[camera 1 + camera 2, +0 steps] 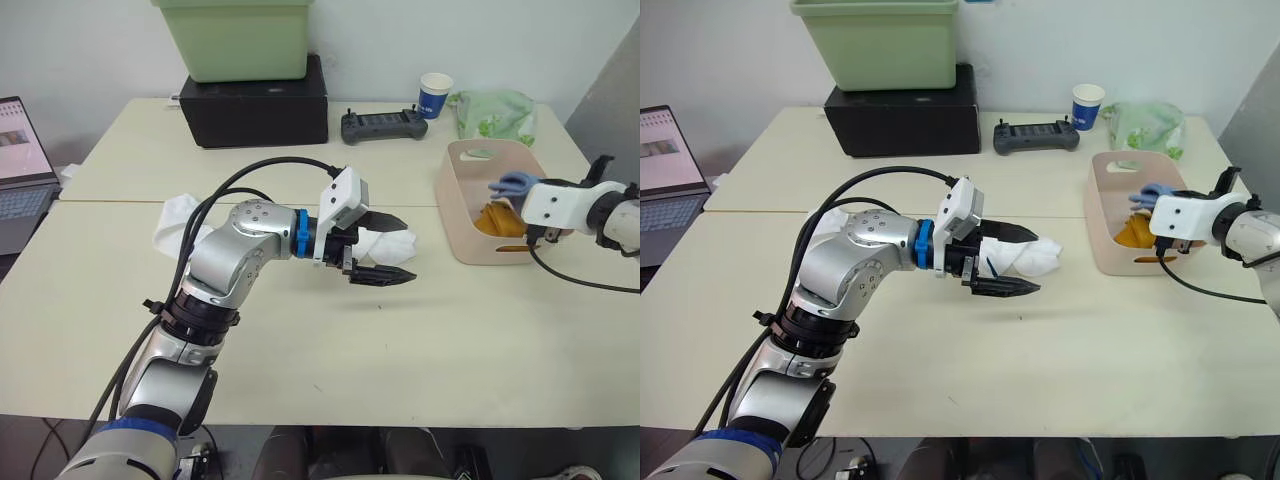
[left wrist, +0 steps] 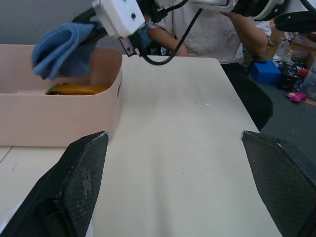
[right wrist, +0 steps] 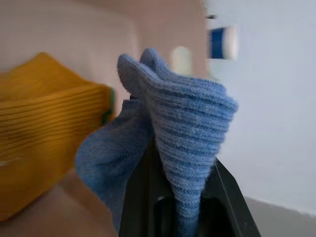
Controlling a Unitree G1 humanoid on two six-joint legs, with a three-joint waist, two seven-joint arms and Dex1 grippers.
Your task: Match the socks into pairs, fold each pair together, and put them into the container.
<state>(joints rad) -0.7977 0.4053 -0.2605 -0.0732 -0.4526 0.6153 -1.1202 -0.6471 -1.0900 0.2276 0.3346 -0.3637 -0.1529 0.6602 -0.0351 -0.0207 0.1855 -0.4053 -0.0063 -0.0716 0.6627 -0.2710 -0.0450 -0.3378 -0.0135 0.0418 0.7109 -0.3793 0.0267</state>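
Note:
My right gripper [image 1: 520,193] is shut on a folded pair of light blue socks [image 1: 509,182], held just above the pink container [image 1: 463,245] at the table's right. Folded mustard-orange socks [image 1: 497,221] lie inside it; the right wrist view shows the blue socks [image 3: 182,123] close to the mustard ones [image 3: 44,128]. My left gripper [image 1: 402,250] hangs open over the table's middle, fingers [image 2: 74,187] wide apart and pointing toward the container [image 2: 59,118]. A white sock [image 1: 380,238] lies just behind those fingers. Another white sock [image 1: 180,220] lies further left, partly behind my left arm.
At the table's back stand a green bin [image 1: 240,35] on a black box [image 1: 255,100], a controller [image 1: 383,125], a blue paper cup [image 1: 435,95] and a pale green bag [image 1: 495,115]. A laptop [image 1: 20,170] sits at far left. A person [image 2: 212,29] sits at the table's near edge.

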